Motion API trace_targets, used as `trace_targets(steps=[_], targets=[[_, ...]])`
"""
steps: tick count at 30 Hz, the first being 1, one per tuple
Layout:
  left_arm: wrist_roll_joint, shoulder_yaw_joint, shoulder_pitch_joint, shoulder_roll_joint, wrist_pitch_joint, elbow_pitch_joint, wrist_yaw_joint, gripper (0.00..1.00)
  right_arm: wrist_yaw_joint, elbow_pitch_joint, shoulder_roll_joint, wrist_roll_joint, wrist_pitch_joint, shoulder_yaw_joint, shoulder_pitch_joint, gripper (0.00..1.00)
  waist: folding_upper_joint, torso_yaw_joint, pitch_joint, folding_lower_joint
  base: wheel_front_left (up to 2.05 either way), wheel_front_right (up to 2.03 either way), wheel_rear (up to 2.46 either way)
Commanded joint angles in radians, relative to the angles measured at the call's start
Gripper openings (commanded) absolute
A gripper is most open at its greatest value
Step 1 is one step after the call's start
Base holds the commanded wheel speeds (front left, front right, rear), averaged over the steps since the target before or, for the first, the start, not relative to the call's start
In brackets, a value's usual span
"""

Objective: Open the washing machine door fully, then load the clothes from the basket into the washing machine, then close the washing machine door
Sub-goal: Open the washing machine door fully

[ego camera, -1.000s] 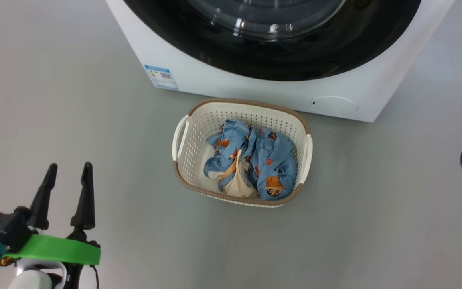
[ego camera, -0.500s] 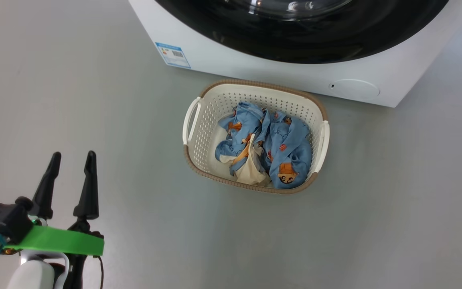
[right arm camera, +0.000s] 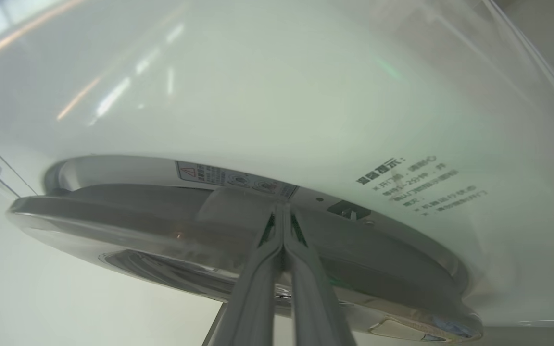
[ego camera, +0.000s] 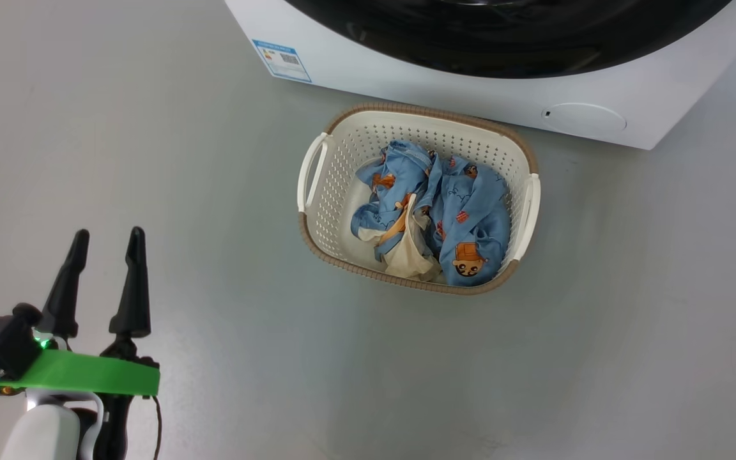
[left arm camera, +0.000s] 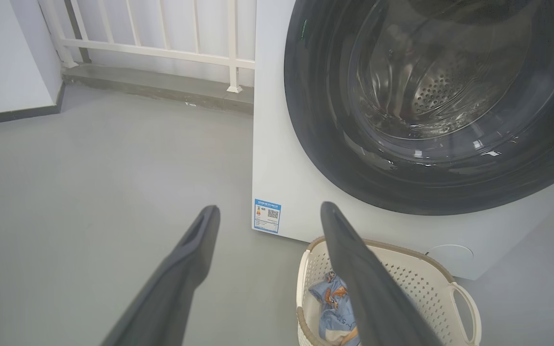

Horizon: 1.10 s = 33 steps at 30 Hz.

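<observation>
Lying in the cream perforated plastic basket (ego camera: pixel 336 204), light-blue bear-print clothes (ego camera: pixel 435 217) sit before the white boxy washing machine (ego camera: pixel 406 83). Right wrist view adds: right tool (right arm camera: pixel 283 207) pinched together at edge of glossy black round door (right arm camera: pixel 161 226). Left tool (ego camera: pixel 108 232) apart, empty. Head camera shifted since earlier; basket unmoved.

It looks like a home laundry spot. Ahead of the left gripper (left arm camera: pixel 265 214) a white washer (left arm camera: pixel 277 144) stands on grey floor (left arm camera: pixel 89 192), a basket (ego camera: pixel 336 191) of clothes (ego camera: pixel 476 217) at its foot, white railing (left arm camera: pixel 232 48) beyond.
</observation>
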Motion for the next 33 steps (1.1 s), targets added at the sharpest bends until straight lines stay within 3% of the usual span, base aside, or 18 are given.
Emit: trace_targets(steps=[1, 21, 33], targets=[[-0.005, 0.040, -0.019, 0.033, -0.006, -0.025, 0.001, 1.00, 0.006, -0.012, 0.003, 0.021, 0.028, 0.014, -0.038, 0.00, 0.0000, 0.003, 0.004, -0.0001, 0.00, 0.00, 0.00], [-0.009, 0.043, -0.023, 0.027, -0.006, -0.018, 0.001, 1.00, 0.006, 0.125, 0.020, 0.039, 0.191, 0.053, -0.158, 0.00, 0.0000, 0.030, 0.027, -0.0001, 0.00, 0.00, 0.00], [0.009, 0.053, 0.002, 0.024, -0.006, -0.001, 0.001, 1.00, 0.006, 0.099, 0.076, 0.072, 0.301, 0.096, -0.037, 0.00, 0.0000, -0.004, -0.044, -0.0001, 0.00, 0.00, 0.00]])
